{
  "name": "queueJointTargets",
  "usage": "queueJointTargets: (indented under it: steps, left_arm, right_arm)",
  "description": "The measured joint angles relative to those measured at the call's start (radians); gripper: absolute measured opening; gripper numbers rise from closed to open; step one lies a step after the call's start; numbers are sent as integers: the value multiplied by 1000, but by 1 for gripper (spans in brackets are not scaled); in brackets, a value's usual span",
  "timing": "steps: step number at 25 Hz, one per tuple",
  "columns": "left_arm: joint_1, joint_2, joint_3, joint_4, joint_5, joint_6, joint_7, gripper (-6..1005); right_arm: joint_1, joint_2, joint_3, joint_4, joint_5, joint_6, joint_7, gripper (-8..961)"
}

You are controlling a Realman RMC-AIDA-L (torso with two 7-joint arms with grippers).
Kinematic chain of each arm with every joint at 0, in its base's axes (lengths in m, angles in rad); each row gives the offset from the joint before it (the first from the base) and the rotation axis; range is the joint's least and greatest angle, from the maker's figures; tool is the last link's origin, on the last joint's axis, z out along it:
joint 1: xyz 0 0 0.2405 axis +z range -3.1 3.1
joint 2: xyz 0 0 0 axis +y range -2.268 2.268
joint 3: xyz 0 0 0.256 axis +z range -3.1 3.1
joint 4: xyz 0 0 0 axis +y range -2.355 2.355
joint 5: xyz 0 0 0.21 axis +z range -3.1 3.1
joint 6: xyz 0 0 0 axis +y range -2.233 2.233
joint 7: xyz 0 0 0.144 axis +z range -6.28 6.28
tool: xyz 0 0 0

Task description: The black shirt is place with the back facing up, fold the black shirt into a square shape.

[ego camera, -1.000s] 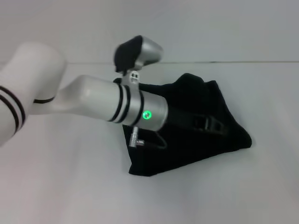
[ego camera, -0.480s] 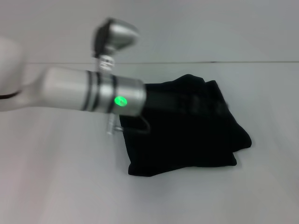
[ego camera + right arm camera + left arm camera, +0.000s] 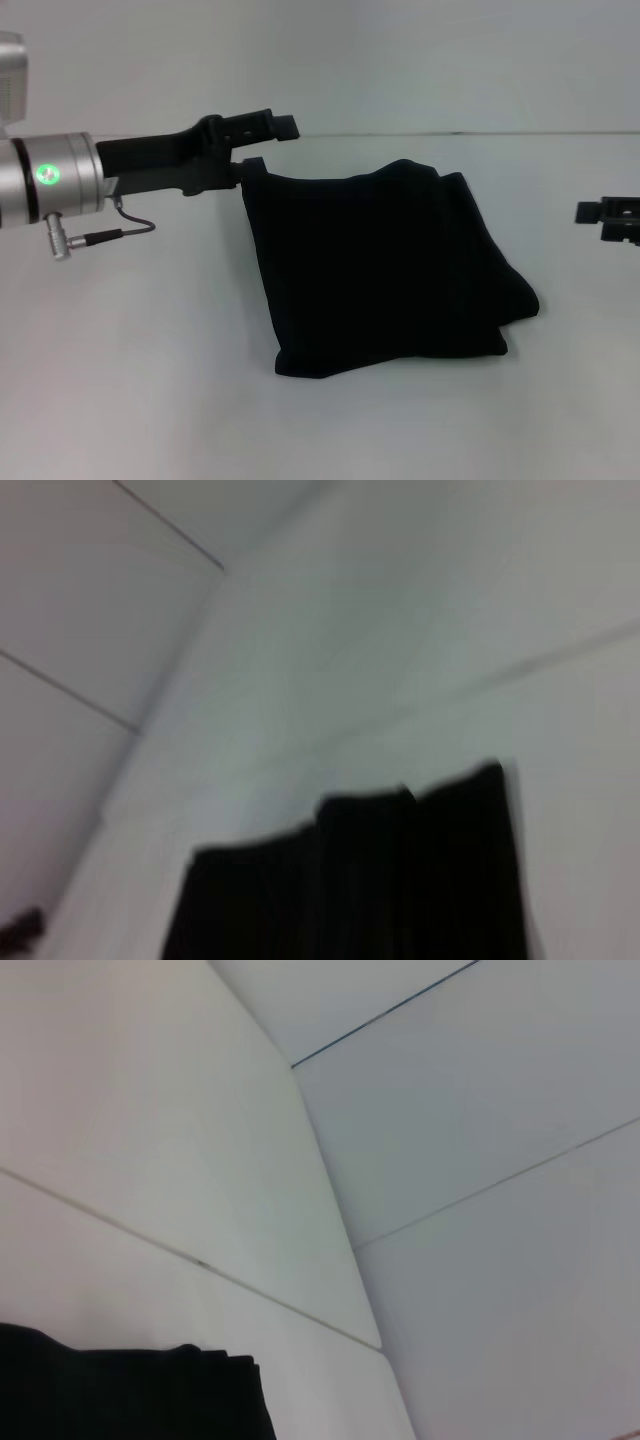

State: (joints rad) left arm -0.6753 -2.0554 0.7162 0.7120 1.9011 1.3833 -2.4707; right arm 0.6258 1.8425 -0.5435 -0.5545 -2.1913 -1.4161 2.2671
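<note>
You had the soft matte black shirt [image 3: 385,270] folded into a rough, layered square on the smooth white table [image 3: 150,380]. Your left gripper [image 3: 268,140] hovered at its far left corner, rigid black fingers parted and empty. The right gripper [image 3: 608,215] waited well apart; I cannot tell its state.

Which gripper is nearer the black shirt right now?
Left. The left gripper sits right at the far-left corner of the black shirt. The right gripper is at the right edge of the head view, well clear of the shirt.
</note>
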Motion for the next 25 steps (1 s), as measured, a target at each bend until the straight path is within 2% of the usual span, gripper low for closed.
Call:
queueJointTargets:
  steps: [2,6,9,13,16,21,22,23,25]
  left_arm:
    - [4,1,-21,8,7,13,5,882]
    - [15,-1,-30,21,8,18,9,891]
    - [23,-4,-45,28,9,16,10,891]
    - [34,-6,-67,30,5,17,11,891]
    - [43,-8,-70,30,3,15,11,891]
    - [45,-13,-71,26,2,9,23,891]
    - [45,-13,-71,26,2,9,23,891]
    - [45,-13,-71,26,2,9,23,891]
    - [45,-14,-71,25,1,7,24,891]
  right_arm:
    - [53,2,-29,-12,-79,16,43,759]
    - [154,25,-69,-28,-204,55,64,759]
    - [222,51,-124,-20,-274,124,95,758]
    - [278,87,-239,17,-328,213,152,758]
    - [300,107,-278,53,-334,265,170,758]
    - [308,144,-273,65,-323,310,172,759]
    - [308,158,-272,66,-317,322,173,759]
    - [308,158,-272,66,-317,322,173,759]
    - [306,171,-272,66,-310,341,171,758]
